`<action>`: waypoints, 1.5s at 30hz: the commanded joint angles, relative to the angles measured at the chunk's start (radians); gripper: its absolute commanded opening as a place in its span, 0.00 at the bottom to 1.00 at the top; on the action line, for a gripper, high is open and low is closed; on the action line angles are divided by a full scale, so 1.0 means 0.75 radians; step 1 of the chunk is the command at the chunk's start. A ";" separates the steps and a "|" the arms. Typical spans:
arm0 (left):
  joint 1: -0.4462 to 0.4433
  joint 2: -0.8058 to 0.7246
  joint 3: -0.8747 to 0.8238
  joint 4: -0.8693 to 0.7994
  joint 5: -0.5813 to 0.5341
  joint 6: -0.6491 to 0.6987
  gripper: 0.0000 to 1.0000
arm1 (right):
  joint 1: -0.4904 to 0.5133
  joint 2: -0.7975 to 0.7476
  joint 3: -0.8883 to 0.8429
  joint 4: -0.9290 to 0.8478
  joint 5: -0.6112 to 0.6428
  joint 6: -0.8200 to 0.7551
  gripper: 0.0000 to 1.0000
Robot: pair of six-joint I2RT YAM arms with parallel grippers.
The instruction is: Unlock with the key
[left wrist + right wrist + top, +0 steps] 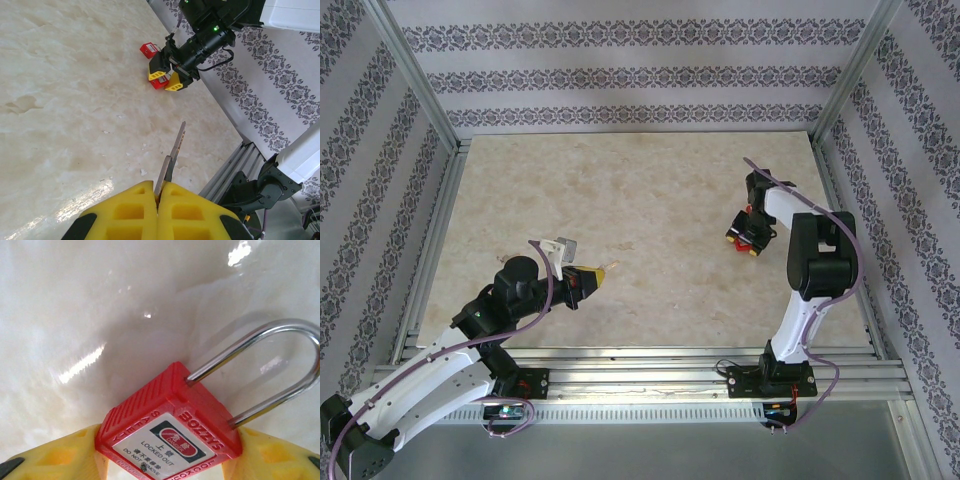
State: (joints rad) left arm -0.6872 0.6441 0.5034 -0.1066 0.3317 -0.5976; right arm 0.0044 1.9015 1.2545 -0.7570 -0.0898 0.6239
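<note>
Key pinched between closed left fingers, blade jutting forward

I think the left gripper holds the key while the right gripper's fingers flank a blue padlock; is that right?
Not quite: the padlock is red, not blue, as the right wrist view shows. The left gripper does hold the key, and the right gripper flanks the padlock.

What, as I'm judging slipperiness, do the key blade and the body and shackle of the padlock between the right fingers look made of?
The padlock body looks like matte moulded red plastic: ribbed edges, raised lettering. Its shackle appears polished metal, mirror-bright. The key blade seems thin dull grey metal.
</note>
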 commanded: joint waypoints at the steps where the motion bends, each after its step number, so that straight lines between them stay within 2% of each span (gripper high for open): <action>1: -0.016 -0.011 0.003 -0.024 -0.007 0.028 0.00 | 0.056 -0.039 -0.014 -0.052 0.047 -0.241 0.49; 4: -0.016 -0.009 0.005 -0.023 -0.009 0.030 0.00 | 0.125 -0.037 -0.010 -0.097 0.057 -0.389 0.49; 6: -0.016 -0.007 0.004 -0.016 -0.007 0.026 0.00 | 0.154 -0.051 -0.022 -0.108 0.074 -0.430 0.57; 7: -0.015 -0.006 0.001 -0.016 -0.007 0.024 0.00 | 0.160 -0.066 -0.032 -0.109 0.095 -0.431 0.63; 10: -0.016 -0.006 -0.004 -0.012 0.003 0.017 0.00 | 0.156 -0.115 -0.056 -0.107 0.107 -0.384 0.74; 14: -0.016 -0.004 -0.008 -0.002 0.006 0.011 0.00 | 0.153 -0.161 -0.060 -0.096 0.095 -0.289 0.80; 20: -0.015 0.000 -0.012 0.010 0.006 0.003 0.00 | 0.141 -0.152 -0.055 -0.045 0.027 -0.116 0.80; 28: -0.016 -0.018 -0.021 0.001 0.002 0.001 0.00 | 0.123 -0.102 -0.089 0.021 0.026 0.041 0.78; 45: -0.016 -0.024 -0.027 -0.002 -0.003 0.003 0.00 | 0.125 -0.051 -0.121 0.094 -0.002 0.140 0.70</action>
State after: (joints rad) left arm -0.6872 0.6392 0.4953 -0.1085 0.3321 -0.5980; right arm 0.1001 1.8378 1.1538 -0.6910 -0.0937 0.7097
